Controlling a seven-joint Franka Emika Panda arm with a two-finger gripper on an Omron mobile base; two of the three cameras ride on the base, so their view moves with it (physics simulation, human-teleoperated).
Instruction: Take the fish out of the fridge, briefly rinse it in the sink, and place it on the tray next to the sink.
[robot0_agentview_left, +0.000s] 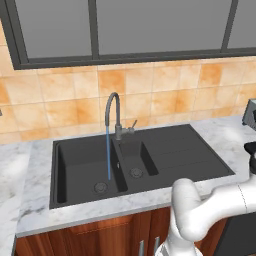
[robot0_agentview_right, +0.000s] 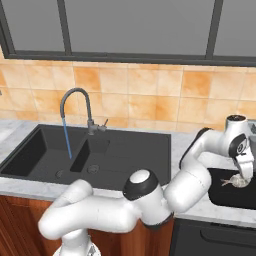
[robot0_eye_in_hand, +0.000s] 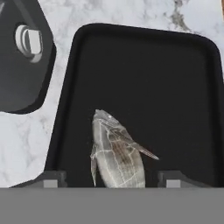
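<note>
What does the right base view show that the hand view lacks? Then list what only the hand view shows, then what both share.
Only the right base view: the sink, its tap running a blue stream, the tiled wall and the window.

Only the hand view: the fish's fin and mottled markings up close, and the tray's far rim and rounded corners.

Both: the fish lying on the black tray, the hand over it with its fingers spread clear of the fish, and the marble counter.
</note>
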